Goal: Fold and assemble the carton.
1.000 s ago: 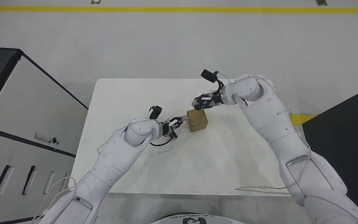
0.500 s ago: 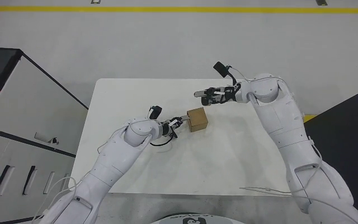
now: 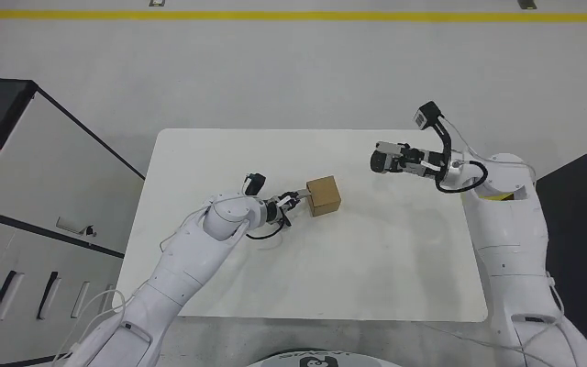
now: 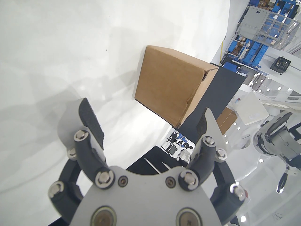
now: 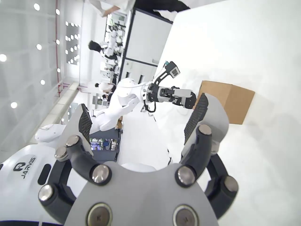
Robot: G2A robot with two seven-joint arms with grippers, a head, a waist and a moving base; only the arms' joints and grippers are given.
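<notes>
A small brown carton (image 3: pixel 324 195) stands closed on the white table (image 3: pixel 275 275), near its middle. My left gripper (image 3: pixel 295 200) sits just beside the carton's left side, open, nothing between its fingers. In the left wrist view the carton (image 4: pixel 171 84) lies a little beyond my open left gripper (image 4: pixel 145 116), not touched. My right gripper (image 3: pixel 377 156) hangs open to the right of the carton and farther back, well apart from it. The right wrist view has the carton (image 5: pixel 231 102) past my open right gripper (image 5: pixel 143 115), and the left gripper (image 5: pixel 188 97) next to it.
A light grey cabinet (image 3: pixel 37 174) stands off the table's left edge. The table's front and right parts hold nothing. A yellow floor line (image 3: pixel 293 15) runs far behind the table.
My right arm has pulled back from the carton's top right corner, moving right and away. The left arm and the carton have stayed put.
</notes>
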